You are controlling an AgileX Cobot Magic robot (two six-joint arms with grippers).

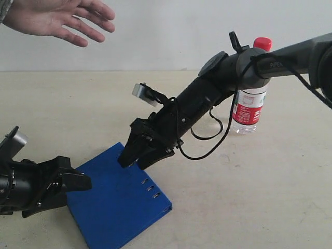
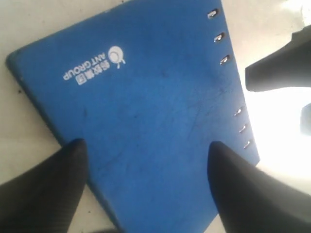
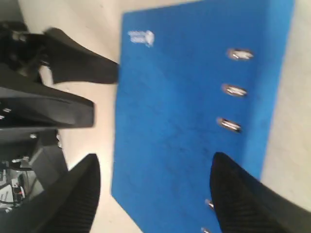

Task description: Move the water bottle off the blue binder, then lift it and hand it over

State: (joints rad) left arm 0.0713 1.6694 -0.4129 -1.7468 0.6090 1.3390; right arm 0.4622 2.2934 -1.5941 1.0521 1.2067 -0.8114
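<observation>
The water bottle [image 1: 251,104] stands upright on the table at the back right, off the blue binder [image 1: 116,199], partly hidden behind the right arm. The binder lies flat at the front, also filling the left wrist view [image 2: 146,111] and the right wrist view [image 3: 194,111]. My right gripper [image 1: 137,160] [image 3: 153,194] hangs open just above the binder's far edge, nothing between its fingers. My left gripper [image 1: 78,181] [image 2: 146,194] is open at the binder's left edge, empty.
A person's open hand [image 1: 57,18] is held out, palm down, at the top left. The pale table [image 1: 259,197] stretches to the right of the binder. A cable [image 1: 207,140] loops below the right arm.
</observation>
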